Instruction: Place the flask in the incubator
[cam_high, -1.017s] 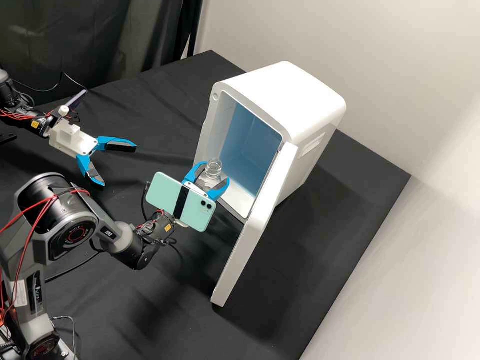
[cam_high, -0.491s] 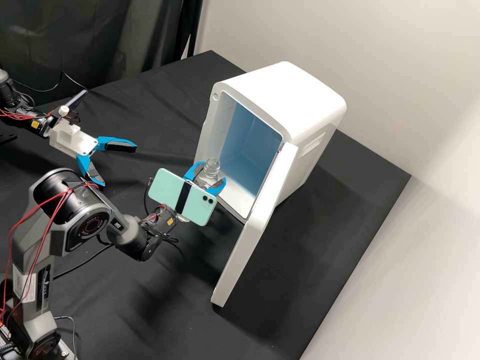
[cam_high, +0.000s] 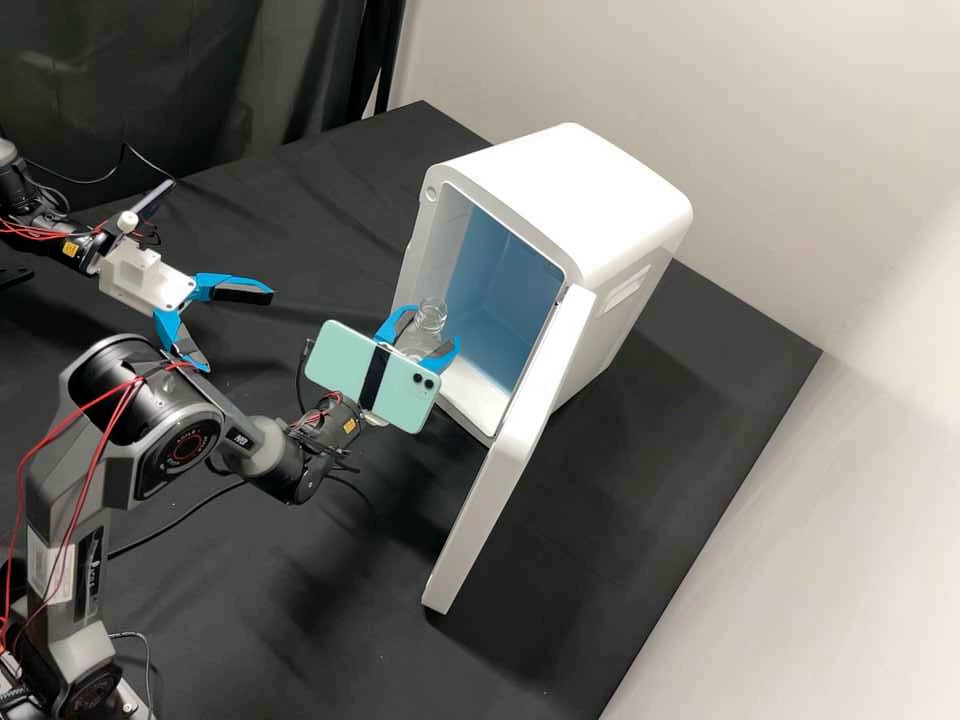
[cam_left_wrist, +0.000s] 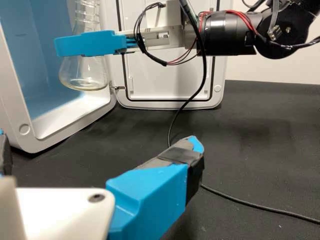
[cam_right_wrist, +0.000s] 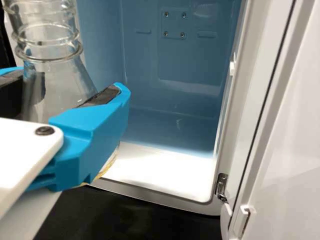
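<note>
A clear glass conical flask (cam_high: 430, 315) hangs upright at the mouth of the white incubator (cam_high: 590, 210), just above its pale floor (cam_right_wrist: 165, 170). My right gripper (cam_high: 422, 338) is shut on the flask (cam_right_wrist: 50, 60), its blue fingers (cam_right_wrist: 90, 130) clamping the body below the neck. From the left wrist view the flask (cam_left_wrist: 82, 60) sits in front of the blue interior, held by the right arm's finger (cam_left_wrist: 90, 42). My left gripper (cam_high: 235, 330) stands open and empty over the bench, well to the left of the incubator.
The incubator door (cam_high: 510, 440) swings wide open toward the bench's front, right of the flask. A mint phone (cam_high: 372, 376) is strapped to the right wrist. A black cable (cam_left_wrist: 250, 202) lies on the black bench (cam_high: 650, 420). A pale wall rises behind.
The right gripper has carried the flask farther toward the incubator opening. The left arm has stayed still.
</note>
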